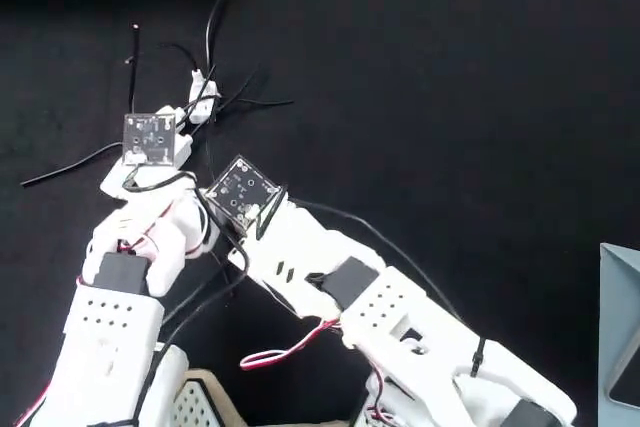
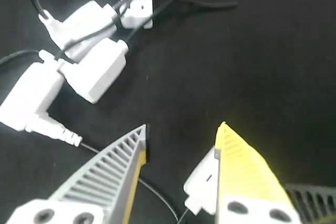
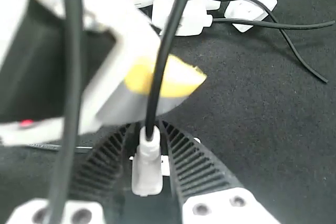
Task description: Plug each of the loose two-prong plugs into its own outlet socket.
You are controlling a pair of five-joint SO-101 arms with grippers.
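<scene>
High view, arms: my left arm point(image 1: 120, 277) and my right arm point(image 1: 350, 287) lie side by side on the black table point(image 1: 450, 97), wrists close together.
High view, target: a tangle of white connectors point(image 1: 200, 97) and thin cords sits just beyond my left wrist.
Left wrist view, left claw: my left claw point(image 2: 184, 127) is spread apart, holding nothing, above bare table.
Left wrist view, connectors: the white connectors point(image 2: 100, 69) lie near ahead with cords crossing over them. I cannot tell which are sockets.
Left wrist view, plug: a white plug point(image 2: 203, 184) sits just beside my yellow finger point(image 2: 247, 171); I judge it is not the one my right claw carries.
Right wrist view, right claw: my right claw point(image 3: 148, 135) is clamped on the white plug point(image 3: 146, 169), whose black cord point(image 3: 168, 51) runs out toward the pile.
Right wrist view, prongs: hidden.
Step in hand: bringing the plug to a socket, as I judge it.
Doing it well: pin one socket with my left claw so it cannot slide, square the prongs to the slots, push straight in, and keep the cord off my yellow finger.
</scene>
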